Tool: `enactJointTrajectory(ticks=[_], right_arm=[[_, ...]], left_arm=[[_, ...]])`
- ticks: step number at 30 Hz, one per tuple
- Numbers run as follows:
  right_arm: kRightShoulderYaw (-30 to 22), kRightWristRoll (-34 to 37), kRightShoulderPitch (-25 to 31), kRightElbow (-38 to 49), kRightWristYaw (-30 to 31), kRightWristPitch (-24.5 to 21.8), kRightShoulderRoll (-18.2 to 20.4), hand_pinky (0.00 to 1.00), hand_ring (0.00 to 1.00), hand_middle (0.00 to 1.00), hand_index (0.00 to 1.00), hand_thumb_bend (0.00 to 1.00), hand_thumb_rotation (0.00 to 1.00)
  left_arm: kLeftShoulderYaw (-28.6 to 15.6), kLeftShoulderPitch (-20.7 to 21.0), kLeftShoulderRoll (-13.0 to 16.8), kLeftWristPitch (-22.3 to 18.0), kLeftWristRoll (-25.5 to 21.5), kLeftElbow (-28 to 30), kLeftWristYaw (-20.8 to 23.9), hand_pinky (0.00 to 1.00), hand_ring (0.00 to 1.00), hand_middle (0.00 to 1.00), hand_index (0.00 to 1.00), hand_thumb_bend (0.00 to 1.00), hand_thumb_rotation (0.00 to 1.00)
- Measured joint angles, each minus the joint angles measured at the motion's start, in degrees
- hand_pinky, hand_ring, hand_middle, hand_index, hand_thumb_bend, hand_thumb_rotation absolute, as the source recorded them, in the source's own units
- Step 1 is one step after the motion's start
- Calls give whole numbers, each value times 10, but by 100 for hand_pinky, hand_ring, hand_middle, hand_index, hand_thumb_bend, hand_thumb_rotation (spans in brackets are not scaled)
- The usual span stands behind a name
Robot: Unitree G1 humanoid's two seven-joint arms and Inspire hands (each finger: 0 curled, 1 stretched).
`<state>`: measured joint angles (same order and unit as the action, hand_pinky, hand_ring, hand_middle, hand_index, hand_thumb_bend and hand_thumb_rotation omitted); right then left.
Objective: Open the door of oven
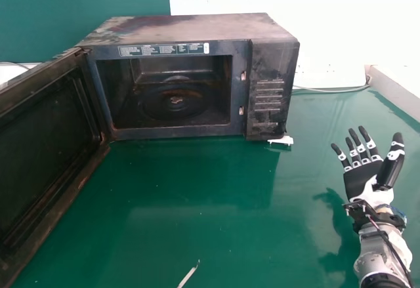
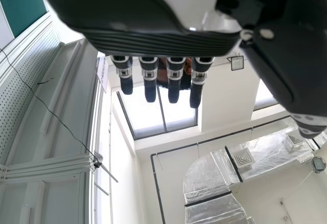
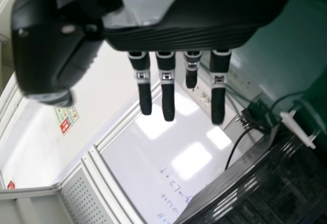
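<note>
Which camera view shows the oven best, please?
The head view, since it takes in the oven, its open door and its interior. The right wrist view catches one dark end of it; the left wrist view faces a silvery duct.

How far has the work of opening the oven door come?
The opening looks done: the door stands swung wide to the robot's left, and the turntable inside is visible. Nothing is in hand: the right hand is away from the oven, its fingers extended. Probably nothing is left, unless the door should open wider.
</note>
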<state>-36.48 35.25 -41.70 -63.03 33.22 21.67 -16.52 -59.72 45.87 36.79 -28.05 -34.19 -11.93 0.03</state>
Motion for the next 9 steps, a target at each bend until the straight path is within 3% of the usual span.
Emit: enactJointTrajectory(ticks=[4,9], right_arm=[[-3,0,0,-4,0,0,0,92,100,100,99,100,88],[-3,0,0,-4,0,0,0,89,98,100,98,100,86]], left_arm=[[5,-5,0,-5,-4,0,9,77,92,95,92,87,72],[17,-15,0,-8,-5,11,22,74,91,95,92,86,73]])
